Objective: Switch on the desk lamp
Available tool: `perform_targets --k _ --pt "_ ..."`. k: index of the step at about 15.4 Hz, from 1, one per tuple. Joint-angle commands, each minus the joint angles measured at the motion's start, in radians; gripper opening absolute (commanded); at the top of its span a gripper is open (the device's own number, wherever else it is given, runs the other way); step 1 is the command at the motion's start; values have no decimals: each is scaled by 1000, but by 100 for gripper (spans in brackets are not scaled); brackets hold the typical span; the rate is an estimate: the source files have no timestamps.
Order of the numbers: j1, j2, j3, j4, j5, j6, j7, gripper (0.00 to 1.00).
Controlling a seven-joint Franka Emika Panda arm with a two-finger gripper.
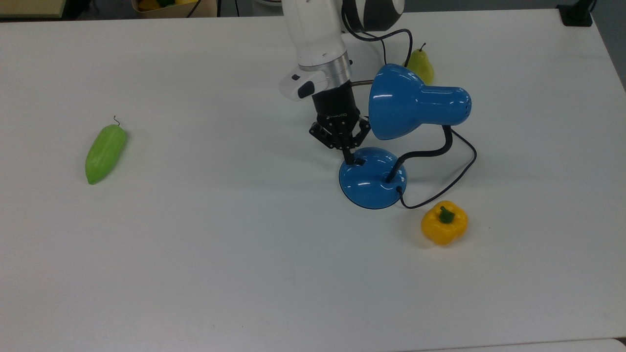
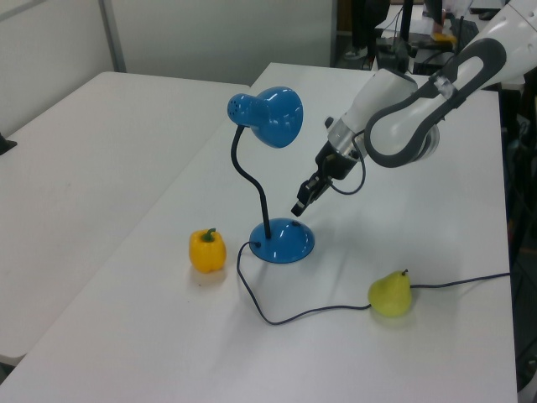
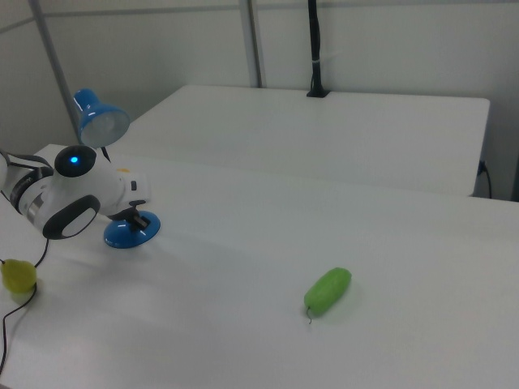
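Top view: gripper (image 1: 350,157) angled down over the lamp (image 1: 391,132), fingers together, tip at the black switch (image 1: 359,161) on the blue base (image 1: 369,183); contact with the switch cannot be confirmed. White arm (image 1: 315,34) coming in from the top edge. Lamp right of centre on the white table (image 1: 220,254), shade (image 1: 401,102) lying sideways above the base with its mouth toward the top view's left, black neck (image 1: 430,150) curving from base to shade, black cord (image 1: 455,181) looping out on the top view's right. Pear (image 1: 420,64) just beyond the shade, near the far edge. Yellow pepper (image 1: 444,223) near the base, toward the top view's lower right, just beside the cord loop. Green gourd (image 1: 105,152) well apart, on the top view's left.

Left view: gripper (image 2: 299,206) slanting down to the far rim of the base (image 2: 283,241), fingers closed to a single point. Shade (image 2: 268,115) high above on the bent neck (image 2: 250,180). Pepper (image 2: 207,251) on the left view's left of the base. Pear (image 2: 390,294) on the left view's right, touching the cord (image 2: 294,317).

Right view: lamp (image 3: 122,203) at the right view's left, shade (image 3: 99,117) raised, base (image 3: 128,235) partly behind the arm (image 3: 69,198). Gripper (image 3: 144,220) just above the base. Gourd (image 3: 328,292) nearer the middle. Pear (image 3: 18,275) at the right view's left edge.
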Motion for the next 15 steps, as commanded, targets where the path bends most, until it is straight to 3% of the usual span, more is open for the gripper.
perform_targets --k 1,15 --pt "2 -11 20 -14 16 28 -123 0" --pt "1 31 41 -8 0 104 -151 0"
